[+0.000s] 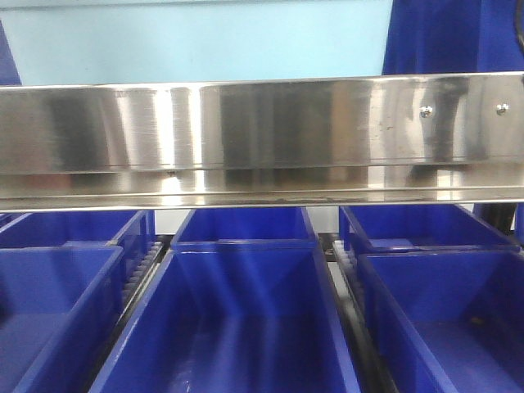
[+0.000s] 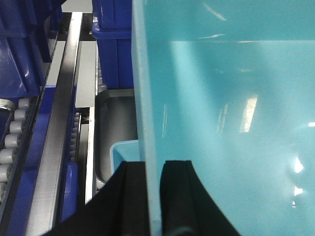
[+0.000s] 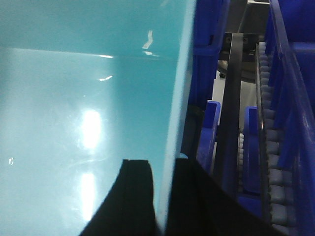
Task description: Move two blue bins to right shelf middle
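Note:
A light blue bin (image 2: 236, 98) fills most of the left wrist view, and its inside (image 3: 74, 98) fills the right wrist view too. My left gripper (image 2: 153, 164) is shut on the bin's left wall, with one black finger (image 2: 132, 196) outside and the other inside. My right gripper (image 3: 165, 164) is shut on the opposite wall (image 3: 178, 98) in the same way. A small light blue lip (image 2: 125, 150) shows just outside the left wall. The held bin, but not the grippers, appears in the front view. I cannot tell whether a second light blue bin is present.
A steel shelf rail (image 1: 262, 139) crosses the front view, with dark blue bins (image 1: 246, 319) in rows below it. Roller tracks (image 2: 12, 137) and a grey tray (image 2: 115, 128) lie left of the held bin. More rollers (image 3: 268, 123) and dark blue bins (image 3: 295, 98) lie to its right.

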